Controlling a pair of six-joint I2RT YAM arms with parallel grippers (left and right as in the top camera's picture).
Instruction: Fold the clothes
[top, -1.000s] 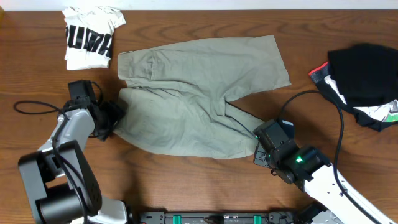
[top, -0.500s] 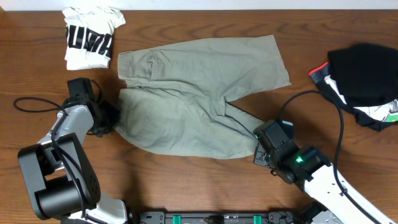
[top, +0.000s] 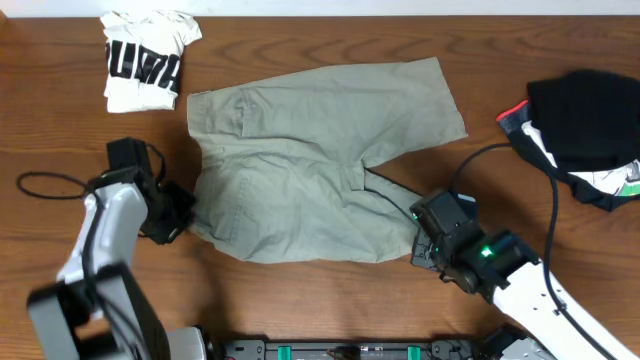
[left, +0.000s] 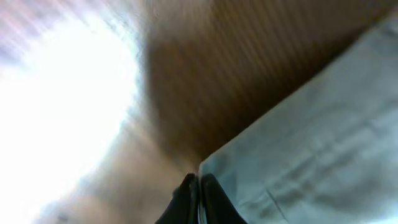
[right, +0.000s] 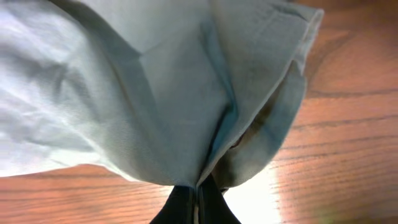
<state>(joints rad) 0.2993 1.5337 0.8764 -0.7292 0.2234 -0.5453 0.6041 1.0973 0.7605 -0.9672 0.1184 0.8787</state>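
The clothes, a pale khaki pair of shorts (top: 310, 150), lie spread across the middle of the wooden table. At their left front corner my left gripper (top: 185, 212) is shut on the fabric. The left wrist view is blurred, but it shows the black jaws (left: 199, 186) pressed together on the corner of the cloth (left: 311, 137). On the right, my right gripper (top: 420, 238) is shut on the hem of the nearer leg. In the right wrist view the fabric (right: 124, 81) bunches up from between the shut fingers (right: 198, 194).
A folded white printed tee (top: 145, 60) sits at the back left. A heap of black clothing (top: 585, 120) lies at the right edge. A black cable (top: 45, 185) on the left arm loops out in the air to its left.
The left gripper has shut on the shorts' left corner and drawn it toward the front edge, straightening the waistband side. The right gripper has stayed shut on the leg hem.
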